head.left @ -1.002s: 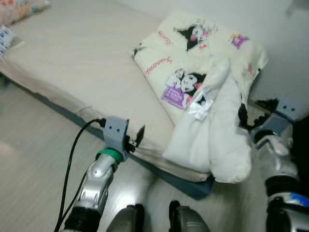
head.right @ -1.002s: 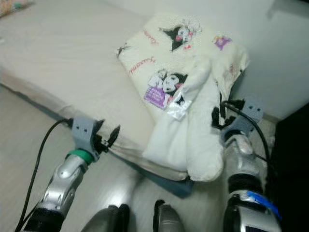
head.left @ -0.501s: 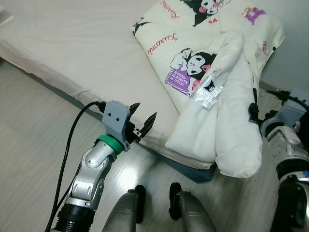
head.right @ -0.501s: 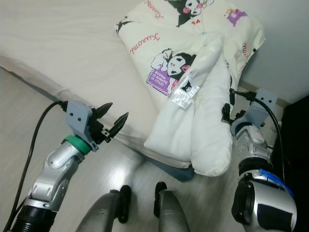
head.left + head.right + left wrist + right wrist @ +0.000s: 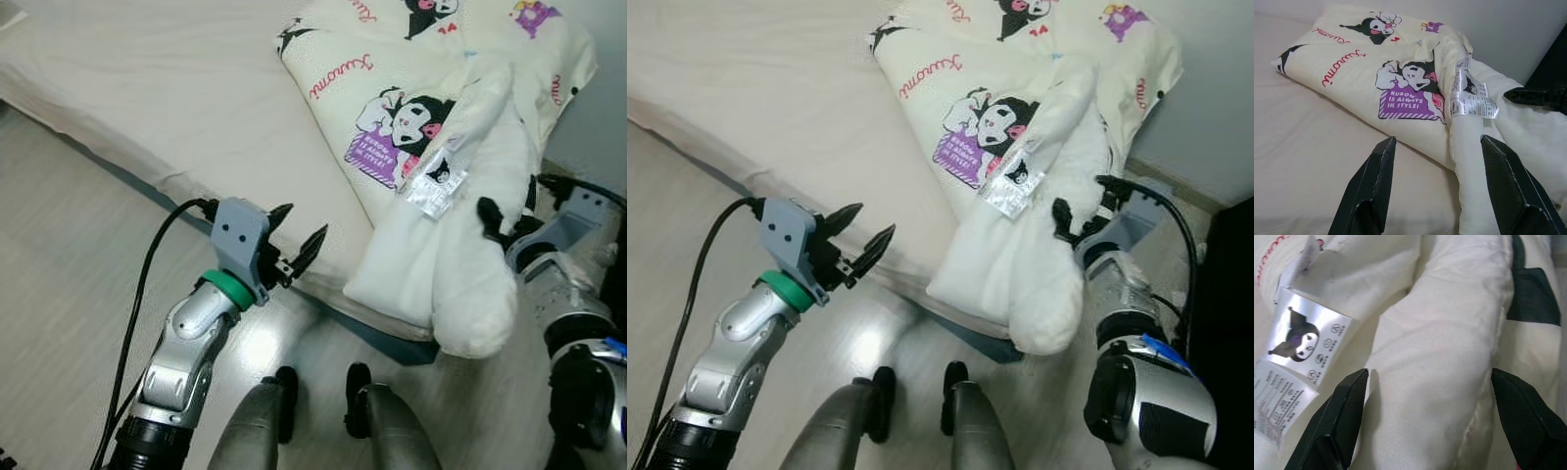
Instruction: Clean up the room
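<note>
A cream blanket printed with cartoon figures lies folded on the bed's corner. Its white underside hangs in thick folds over the bed's edge, and a silver label hangs on it. My right gripper is open, with one black finger on each side of a hanging white fold, close against it. My left gripper is open and empty. It hovers over the bed's near edge, left of the blanket, and points towards it.
The mattress with a beige sheet stretches away to the left. Pale wooden floor lies below it. My own legs stand at the bed's edge. A dark piece of furniture stands at the far right by the wall.
The view has tilted down towards the bed's edge. My left gripper's fingers have stayed apart. My right gripper has come in against the hanging white fold.
</note>
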`<state>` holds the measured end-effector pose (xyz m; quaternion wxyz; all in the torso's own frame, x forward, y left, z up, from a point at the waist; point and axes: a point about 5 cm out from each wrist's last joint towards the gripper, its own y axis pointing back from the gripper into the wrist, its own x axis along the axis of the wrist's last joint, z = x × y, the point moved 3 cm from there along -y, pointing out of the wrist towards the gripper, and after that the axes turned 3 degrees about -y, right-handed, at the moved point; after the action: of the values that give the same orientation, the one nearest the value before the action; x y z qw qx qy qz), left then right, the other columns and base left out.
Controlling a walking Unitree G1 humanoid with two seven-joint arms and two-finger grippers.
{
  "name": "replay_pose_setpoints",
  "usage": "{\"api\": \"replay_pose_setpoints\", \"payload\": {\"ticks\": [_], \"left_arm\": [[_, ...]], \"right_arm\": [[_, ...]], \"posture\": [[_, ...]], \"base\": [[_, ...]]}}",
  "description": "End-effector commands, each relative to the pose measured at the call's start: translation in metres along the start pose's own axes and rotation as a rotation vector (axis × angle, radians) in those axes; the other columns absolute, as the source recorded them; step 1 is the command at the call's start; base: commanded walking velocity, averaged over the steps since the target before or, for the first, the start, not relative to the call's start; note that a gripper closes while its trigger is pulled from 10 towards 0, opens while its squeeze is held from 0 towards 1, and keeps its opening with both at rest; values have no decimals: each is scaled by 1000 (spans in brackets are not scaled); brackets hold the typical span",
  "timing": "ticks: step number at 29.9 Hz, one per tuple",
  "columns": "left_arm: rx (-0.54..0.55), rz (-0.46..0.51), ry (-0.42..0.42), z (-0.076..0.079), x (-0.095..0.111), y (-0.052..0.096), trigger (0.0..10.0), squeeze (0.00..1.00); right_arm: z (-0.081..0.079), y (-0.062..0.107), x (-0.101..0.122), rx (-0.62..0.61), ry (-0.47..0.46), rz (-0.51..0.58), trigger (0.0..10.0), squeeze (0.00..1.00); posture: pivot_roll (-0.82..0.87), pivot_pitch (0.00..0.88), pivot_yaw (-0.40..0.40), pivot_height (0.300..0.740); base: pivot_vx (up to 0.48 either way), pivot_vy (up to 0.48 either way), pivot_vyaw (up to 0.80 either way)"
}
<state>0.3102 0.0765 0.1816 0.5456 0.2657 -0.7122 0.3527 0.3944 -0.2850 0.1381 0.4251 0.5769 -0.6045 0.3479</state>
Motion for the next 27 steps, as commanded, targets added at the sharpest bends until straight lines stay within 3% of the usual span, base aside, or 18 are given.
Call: {"api": "replay_pose_setpoints", "payload": {"ticks": [1, 2, 7, 9, 11, 16, 17, 19, 20, 21, 27], "left_arm": [[-18, -24, 17, 6, -6, 3, 10000, 0], [-25, -26, 16, 7, -6, 3, 10000, 0], [-31, -25, 18, 9, -5, 2, 10000, 0], [-36, -26, 27, 11, -5, 2, 10000, 0], [-36, -27, 34, 12, -6, 2, 10000, 0], [-44, -38, 44, 14, -9, 2, 10000, 0], [-45, -39, 42, 14, -9, 2, 10000, 0], [-46, -39, 40, 14, -9, 2, 10000, 0], [-45, -40, 39, 13, -9, 2, 10000, 0], [-42, -41, 38, 13, -9, 2, 10000, 0], [-37, -45, 36, 12, -9, 3, 10000, 0]], "right_arm": [[6, 5, -15, -18, 17, -45, 6392, 0], [8, 5, -15, -31, 47, -49, 10000, 0], [10, 5, -11, -56, 147, -43, 10000, 0], [12, 3, 9, -105, 160, 62, 10000, 0], [13, 3, 13, -122, 158, 83, 10000, 0], [7, 4, -14, -76, 177, -27, 10000, 0], [5, 4, -17, -64, 165, -38, 9373, 0], [4, 4, -19, -56, 156, -44, 9373, 0], [2, 4, -20, -48, 150, -47, 3020, 0], [1, 4, -21, -42, 145, -49, 353, 0], [-4, 3, -24, -19, 140, -52, 0, 0]], "posture": [[128, 375, 94, 735], [126, 374, 92, 735], [124, 371, 85, 735], [117, 370, 86, 735], [116, 370, 86, 735], [116, 373, 91, 735], [119, 374, 90, 735], [119, 374, 90, 735], [120, 374, 90, 735], [120, 373, 90, 735], [120, 371, 88, 735]], "base": [[0, 0, 0], [0, 0, 0], [0, 0, 0], [0, 0, 0], [0, 0, 0], [0, 0, 0], [0, 0, 0], [0, 0, 0], [0, 0, 0], [0, 0, 0], [0, 0, 0]]}}
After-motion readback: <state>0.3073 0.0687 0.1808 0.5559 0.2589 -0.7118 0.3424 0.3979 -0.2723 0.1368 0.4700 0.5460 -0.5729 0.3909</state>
